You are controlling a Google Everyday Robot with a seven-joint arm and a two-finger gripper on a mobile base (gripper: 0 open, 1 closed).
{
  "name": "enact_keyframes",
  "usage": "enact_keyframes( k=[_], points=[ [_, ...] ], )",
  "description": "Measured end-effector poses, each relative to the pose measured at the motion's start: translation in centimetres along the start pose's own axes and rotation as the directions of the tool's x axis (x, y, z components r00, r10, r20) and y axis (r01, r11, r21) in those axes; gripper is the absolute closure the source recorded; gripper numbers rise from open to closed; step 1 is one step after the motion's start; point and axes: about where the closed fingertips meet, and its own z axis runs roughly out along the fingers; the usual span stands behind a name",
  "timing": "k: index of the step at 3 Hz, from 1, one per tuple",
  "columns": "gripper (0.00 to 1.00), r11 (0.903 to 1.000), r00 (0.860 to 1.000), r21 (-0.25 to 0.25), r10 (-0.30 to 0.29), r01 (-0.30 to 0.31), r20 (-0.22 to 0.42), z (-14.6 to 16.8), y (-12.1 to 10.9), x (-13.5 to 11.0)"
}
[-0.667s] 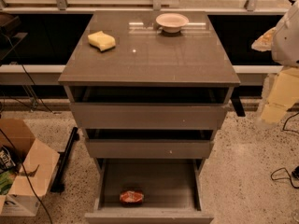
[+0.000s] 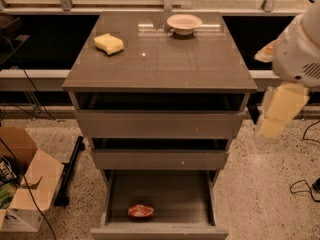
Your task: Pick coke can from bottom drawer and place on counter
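The coke can [image 2: 141, 211] lies on its side near the front of the open bottom drawer [image 2: 160, 194], a small red can on the plain grey floor. The counter [image 2: 160, 59] is the glossy grey-brown top of the cabinet. My gripper [image 2: 280, 111] hangs as a cream-coloured piece under the white arm [image 2: 300, 49], right of the cabinet's front right corner. It is higher than the counter, well above and to the right of the can, and it touches nothing.
A yellow sponge [image 2: 108, 43] and a white bowl [image 2: 184, 23] sit on the counter's back half. The two upper drawers [image 2: 160, 124] stand slightly open. A cardboard box [image 2: 25, 179] is on the floor at left, and cables [image 2: 302, 186] lie at right.
The arm and gripper have moved a little left, toward the cabinet. The can, drawers, sponge and bowl have not moved.
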Motion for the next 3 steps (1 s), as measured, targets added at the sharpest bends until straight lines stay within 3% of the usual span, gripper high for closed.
enact_keyframes(
  k=[1, 2, 3],
  points=[
    [0.0, 0.9992, 0.997, -0.04, 0.006, -0.003, 0.08, 4.4, 1.3, -2.4],
    [0.0, 0.995, 0.98, -0.1, 0.027, -0.007, 0.196, 9.5, 3.0, -4.1],
    [0.0, 0.9866, 0.951, -0.163, 0.062, -0.012, 0.304, 14.4, 4.6, -5.3]
  ],
)
